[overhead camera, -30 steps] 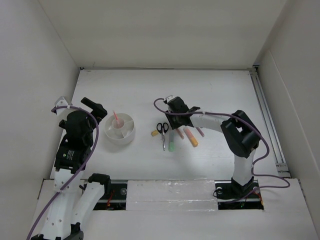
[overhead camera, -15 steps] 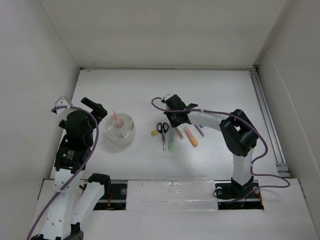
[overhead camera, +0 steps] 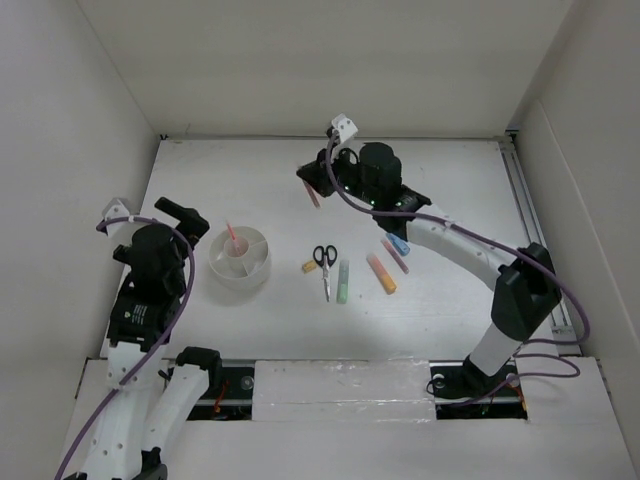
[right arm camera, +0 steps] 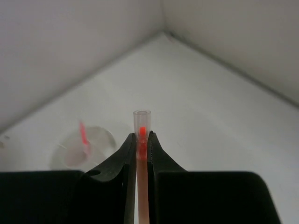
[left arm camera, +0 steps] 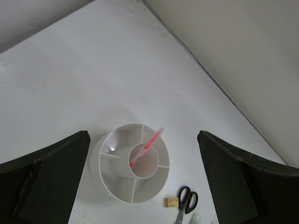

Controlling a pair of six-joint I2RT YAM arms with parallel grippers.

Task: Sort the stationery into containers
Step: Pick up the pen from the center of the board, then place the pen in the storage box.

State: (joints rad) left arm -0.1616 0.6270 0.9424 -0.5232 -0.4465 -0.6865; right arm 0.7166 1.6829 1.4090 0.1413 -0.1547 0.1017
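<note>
1. My right gripper (right arm camera: pixel 141 140) pinches a thin pen (right arm camera: pixel 142 120), held aloft well apart from the tub (overhead camera: pixel 262 270).
2. It looks light, stiff and slippery; a mid-barrel grip suits it.
3. My left gripper (overhead camera: pixel 183 213) gapes near the tub.

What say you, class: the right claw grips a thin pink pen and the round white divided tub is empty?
Not empty: the left wrist view shows a red pen standing in the centre of the round white divided tub. The right claw does grip a thin pink pen.
</note>
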